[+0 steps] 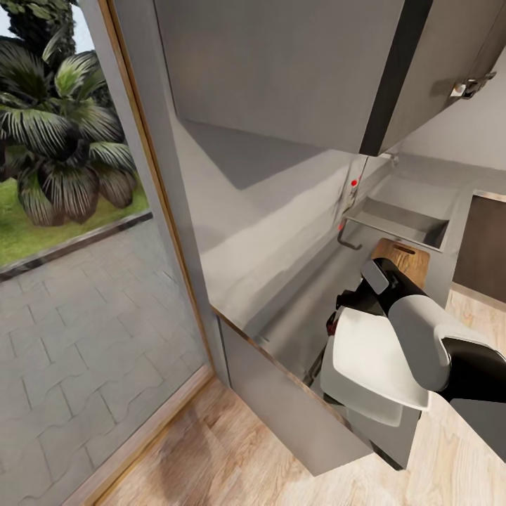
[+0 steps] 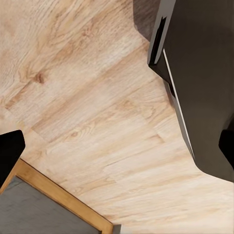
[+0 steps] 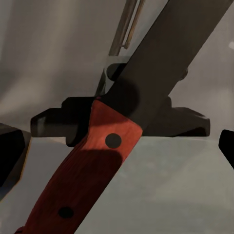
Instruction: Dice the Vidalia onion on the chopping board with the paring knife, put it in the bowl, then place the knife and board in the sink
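The grey countertop [image 1: 281, 309] runs away from me to the sink [image 1: 404, 219] at its far end. The brown chopping board [image 1: 409, 261] lies just before the sink. The white bowl [image 1: 371, 362] sits nearer me, at the counter's front edge. My right gripper [image 1: 343, 308] hangs low beside the bowl's far corner. The paring knife [image 3: 105, 156] crosses between its fingers [image 3: 9, 156], which stand wide apart with gaps to the red handle [image 1: 332, 323]. My left gripper [image 2: 117, 151] is open over the wooden floor. The Vidalia onion is out of view.
A chrome tap [image 1: 351, 200] with red knobs stands beside the sink. Upper cabinets [image 1: 281, 63] hang over the counter. A glass door [image 1: 77, 232] on the left looks onto paving and a palm. Dark cabinet fronts [image 2: 204, 83] stand near my left gripper.
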Robot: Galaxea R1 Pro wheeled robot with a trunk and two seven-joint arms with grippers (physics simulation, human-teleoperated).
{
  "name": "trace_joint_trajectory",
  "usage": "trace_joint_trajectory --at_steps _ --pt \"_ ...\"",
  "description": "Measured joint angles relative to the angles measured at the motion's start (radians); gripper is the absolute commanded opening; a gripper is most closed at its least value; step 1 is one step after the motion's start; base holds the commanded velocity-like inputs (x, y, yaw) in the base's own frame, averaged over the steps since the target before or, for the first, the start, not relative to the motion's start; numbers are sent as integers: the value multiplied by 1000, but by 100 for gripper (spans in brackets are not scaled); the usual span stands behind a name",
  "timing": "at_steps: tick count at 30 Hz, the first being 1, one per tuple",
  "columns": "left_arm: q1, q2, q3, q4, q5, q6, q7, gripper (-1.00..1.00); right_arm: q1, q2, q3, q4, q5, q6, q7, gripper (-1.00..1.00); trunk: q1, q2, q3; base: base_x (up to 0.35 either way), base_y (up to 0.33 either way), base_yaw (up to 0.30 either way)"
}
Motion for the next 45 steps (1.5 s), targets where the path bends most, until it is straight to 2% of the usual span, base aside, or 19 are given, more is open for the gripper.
trace_joint_trajectory --at_steps 6,7,26,28,45 --pt "0 0 0 0 0 0 0 100 0 0 0 0 1 0 0 100 0 0 -2 0 0 0" --pt "0 0 0 0 0 0 0 100 0 0 0 0 1 0 0 -100 0 0 -2 0 0 0" --pt "0 0 0 0 0 0 0 100 0 0 2 1 12 0 3 -100 0 0 -1 0 0 0" --pt "0 0 0 0 0 0 0 100 0 0 -1 2 0 -2 3 -100 0 0 1 0 0 0" --pt "0 0 0 0 0 0 0 100 0 0 -5 0 -5 -6 4 -100 0 0 28 0 0 0"
